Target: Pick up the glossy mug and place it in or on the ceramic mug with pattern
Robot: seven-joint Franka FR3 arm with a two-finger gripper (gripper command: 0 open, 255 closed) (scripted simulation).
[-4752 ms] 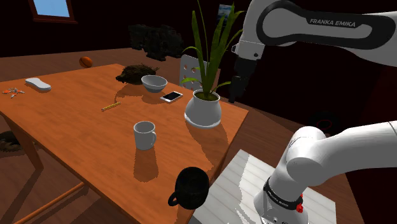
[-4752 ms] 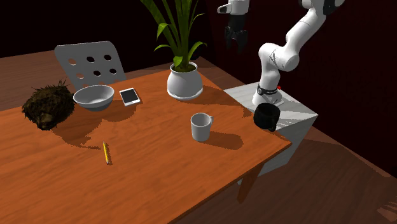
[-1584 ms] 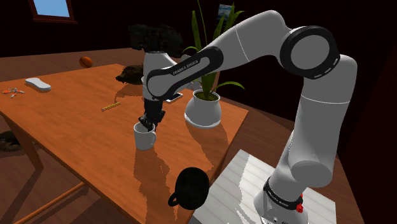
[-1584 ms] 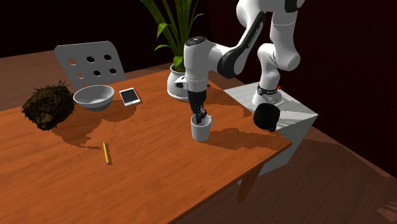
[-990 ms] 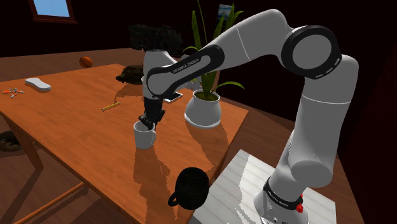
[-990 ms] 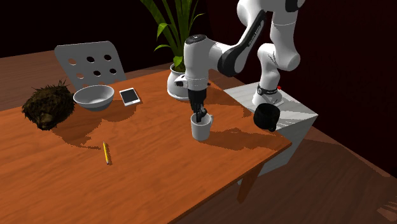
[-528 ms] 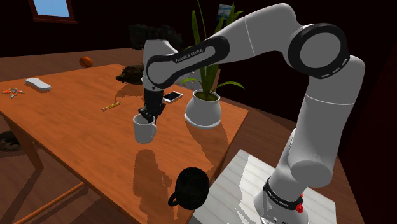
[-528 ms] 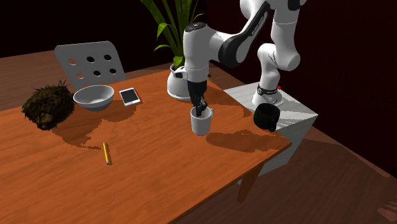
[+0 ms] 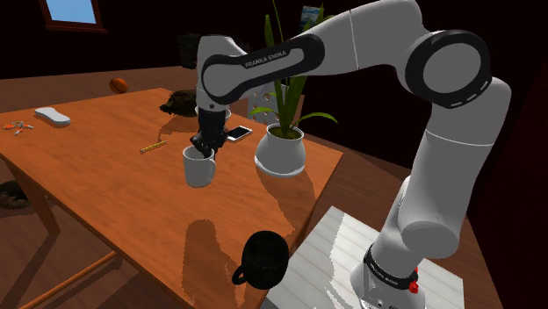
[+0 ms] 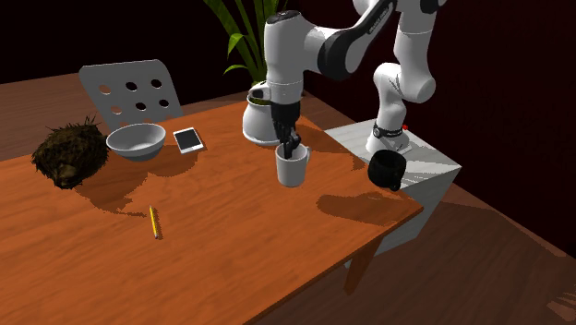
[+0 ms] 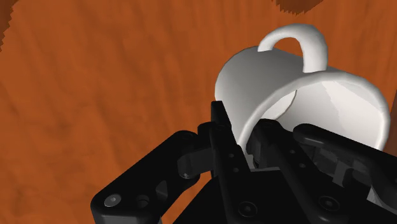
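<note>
"Holding anything, that black gripper point(image 11: 245, 143)?"

"Yes. Its fingers point(image 11: 222, 127) are clamped on the rim of the white mug point(image 9: 198, 167), one inside the wall and one outside. From the wrist the mug is smooth and plain, a rounded cylinder with a looped handle on the side away from the fingers."

"Where is the mug, then?"

"It hangs upright under the gripper point(image 10: 290, 148), clear of the table point(image 9: 88, 176). In the second exterior view its shadow lies on the wood apart from the mug point(image 10: 292, 168), toward the stand point(image 10: 434, 166)."

"And the other one?"

"The black mug point(image 9: 262, 259) sits at the table's near corner, just beside the stand's pale, ribbed top. It is dark and rounded with a thick loop handle. I cannot make out any pattern on it. The two mugs are well apart."

"What is the table like?"

"Orange-brown wood with visible grain. Beyond the held mug stands a round white pot point(image 10: 266, 120) with long green leaves. In the second exterior view, further left, there are a flat white phone point(image 10: 189, 139), a shallow pale bowl point(image 10: 136, 140) and a shaggy dark clump point(image 10: 67, 154). A thin yellow pencil point(image 10: 154, 222) lies nearer that camera."
</note>
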